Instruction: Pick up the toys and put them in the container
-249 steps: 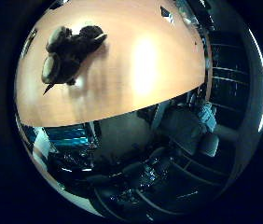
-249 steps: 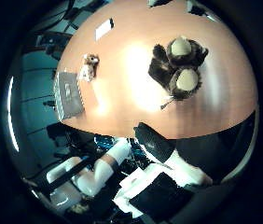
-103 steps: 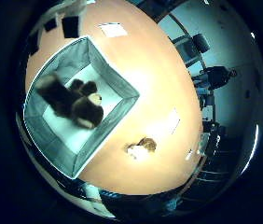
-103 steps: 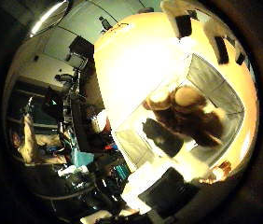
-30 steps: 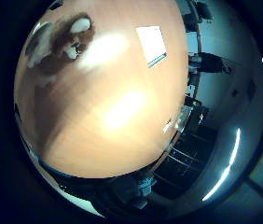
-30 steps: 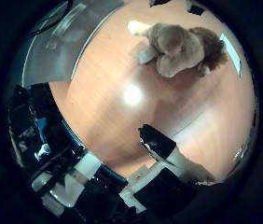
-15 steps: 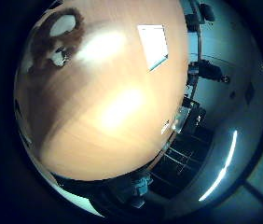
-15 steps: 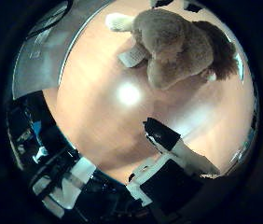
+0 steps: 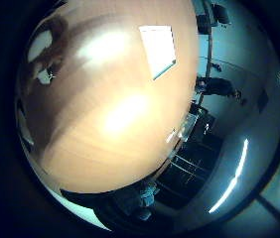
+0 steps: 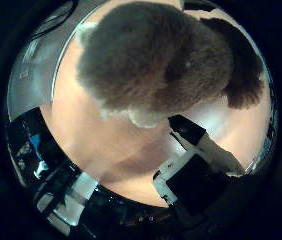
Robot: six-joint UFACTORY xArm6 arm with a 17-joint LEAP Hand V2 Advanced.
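A brown plush toy point(image 10: 151, 65) with a pale muzzle lies on the wooden table point(image 10: 111, 150) and fills much of the thumb side view, close under the palm. One black and white finger of my hand point(image 10: 201, 160) reaches straight toward the toy, its tip just beside the plush and not curled round it. The grey container point(image 10: 33, 75) stands on the table behind the toy, only its wall showing. What lies inside it is hidden.
A white sheet of paper point(image 9: 157, 49) lies flat on the table some way from the toy. The table's edge point(image 9: 130, 191) curves round, with dark chairs and office furniture beyond it.
The palm has come down closer to the plush toy, which now fills far more of the thumb side view. The toy itself has not moved.
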